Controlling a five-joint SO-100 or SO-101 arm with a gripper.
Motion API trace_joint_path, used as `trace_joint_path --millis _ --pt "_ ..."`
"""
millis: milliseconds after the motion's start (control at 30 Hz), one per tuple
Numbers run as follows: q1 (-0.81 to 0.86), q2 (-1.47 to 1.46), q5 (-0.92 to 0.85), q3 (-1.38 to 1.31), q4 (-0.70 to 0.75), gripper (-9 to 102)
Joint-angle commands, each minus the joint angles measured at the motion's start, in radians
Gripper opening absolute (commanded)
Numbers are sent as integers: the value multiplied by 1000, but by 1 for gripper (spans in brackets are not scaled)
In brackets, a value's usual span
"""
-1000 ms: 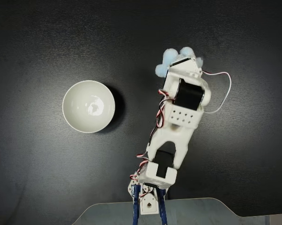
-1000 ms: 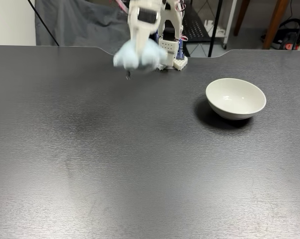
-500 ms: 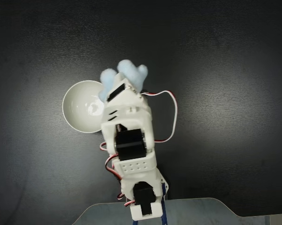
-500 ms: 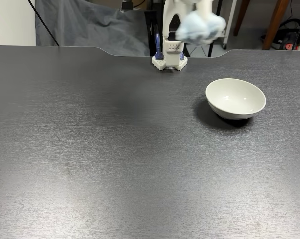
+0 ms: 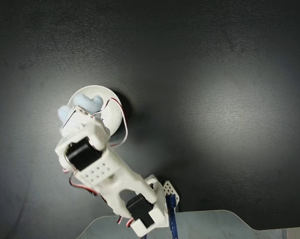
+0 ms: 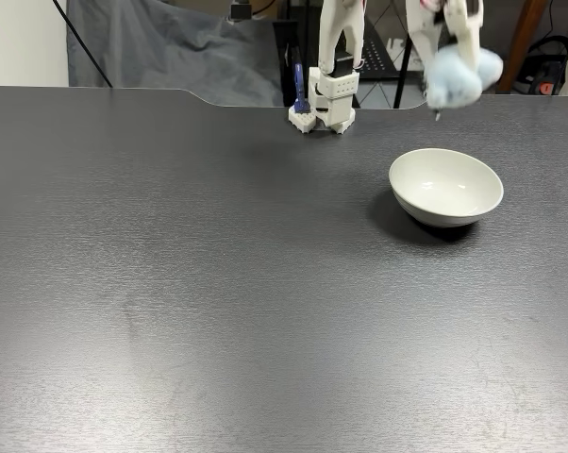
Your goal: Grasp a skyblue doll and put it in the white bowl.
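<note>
Overall, the gripper (image 6: 454,71) was clamped on the doll (image 6: 461,77), which hung in the air above the bowl (image 6: 445,186) and clear of it. In the fixed view from the front, the doll sat just over the bowl's far rim, slightly blurred, with a small dark item dangling beneath it, too small to identify. In the fixed view from above, the doll (image 5: 86,105) overlapped the bowl (image 5: 113,114) at its left portion, and the arm (image 5: 97,172) covered the bowl's lower left. The bowl stood upright on the dark table (image 6: 218,283), right of centre in the front view. The arm's base (image 6: 324,104) stood at the table's far edge.
</note>
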Motion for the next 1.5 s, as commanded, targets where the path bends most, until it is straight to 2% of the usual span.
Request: trace_joint_path --millis 0,267,467,867,1000,1267,1367,1467 --pt "-17 -49 14 40 51 -2" --pt "-17 -267 14 48 3 -2" --pt "-32 -278 14 49 -103 -2" --pt "-121 -279 15 97 -106 2" --pt "-121 -279 12 133 -106 13" --pt "-110 -264 14 192 -104 50" --pt "-110 -262 14 192 -104 59" --pt "-107 -261 3 192 -106 62"
